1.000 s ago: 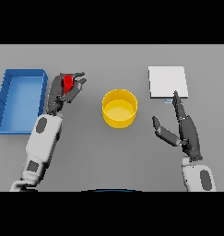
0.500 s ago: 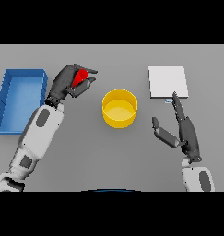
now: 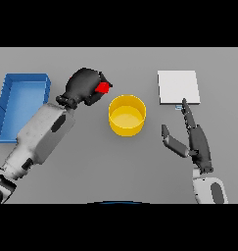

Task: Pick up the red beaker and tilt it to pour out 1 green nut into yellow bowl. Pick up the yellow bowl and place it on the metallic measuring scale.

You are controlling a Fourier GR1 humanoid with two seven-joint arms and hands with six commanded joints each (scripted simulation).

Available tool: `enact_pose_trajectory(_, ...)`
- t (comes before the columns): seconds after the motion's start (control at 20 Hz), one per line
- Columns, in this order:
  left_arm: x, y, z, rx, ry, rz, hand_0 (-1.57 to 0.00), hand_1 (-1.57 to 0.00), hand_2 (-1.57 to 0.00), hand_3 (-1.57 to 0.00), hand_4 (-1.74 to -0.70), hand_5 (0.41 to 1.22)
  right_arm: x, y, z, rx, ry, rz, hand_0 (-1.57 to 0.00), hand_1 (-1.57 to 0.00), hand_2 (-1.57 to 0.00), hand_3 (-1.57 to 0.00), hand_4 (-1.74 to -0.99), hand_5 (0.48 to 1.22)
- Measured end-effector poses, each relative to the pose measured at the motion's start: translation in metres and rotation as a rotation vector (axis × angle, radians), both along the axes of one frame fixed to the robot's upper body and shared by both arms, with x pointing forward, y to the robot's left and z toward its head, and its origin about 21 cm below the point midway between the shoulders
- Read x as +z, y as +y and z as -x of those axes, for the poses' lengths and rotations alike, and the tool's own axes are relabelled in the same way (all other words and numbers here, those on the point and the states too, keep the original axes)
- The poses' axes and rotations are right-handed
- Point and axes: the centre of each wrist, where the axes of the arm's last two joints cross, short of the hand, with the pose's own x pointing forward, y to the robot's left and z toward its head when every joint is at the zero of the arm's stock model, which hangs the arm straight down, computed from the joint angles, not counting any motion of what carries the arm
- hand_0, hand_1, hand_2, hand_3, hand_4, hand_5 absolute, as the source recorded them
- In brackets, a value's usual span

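My left hand (image 3: 83, 87) is shut on the red beaker (image 3: 104, 87), of which only a small red part shows past the fingers. It hovers just left of the yellow bowl (image 3: 127, 115), which stands in the middle of the table. The bowl's inside looks plain yellow. The metallic measuring scale (image 3: 178, 87), a pale square plate, lies at the back right. My right hand (image 3: 194, 138) is open below the scale, fingers straight and pointing toward it, thumb spread toward the bowl.
A blue tray (image 3: 22, 102) lies at the far left, beside my left forearm. Grey table surface surrounds the bowl and the scale.
My left hand has carried the red beaker to the right, from beside the blue tray to just left of the bowl, and turned so the hand covers most of it. The right hand stayed put.
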Motion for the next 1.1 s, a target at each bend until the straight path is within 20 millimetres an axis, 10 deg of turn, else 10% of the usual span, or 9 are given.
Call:
enact_pose_trajectory(0.3, 0.015, -0.028, -0.014, -0.146, -0.077, -0.387, -1.57, -1.57, -1.57, -1.57, -1.61, 1.206, -0.001, 0.004, 0.0, -0.001, -0.014, -0.012, 0.0, 0.0, 0.0, 0.0, -1.258, 0.697)
enact_pose_trajectory(1.1, 0.035, -0.089, -0.024, -0.401, -0.216, -1.095, -1.57, -1.57, -1.57, -1.57, -1.74, 1.221, -0.001, 0.005, 0.001, -0.049, -0.026, -0.011, 0.0, 0.0, 0.0, 0.0, -1.179, 0.627)
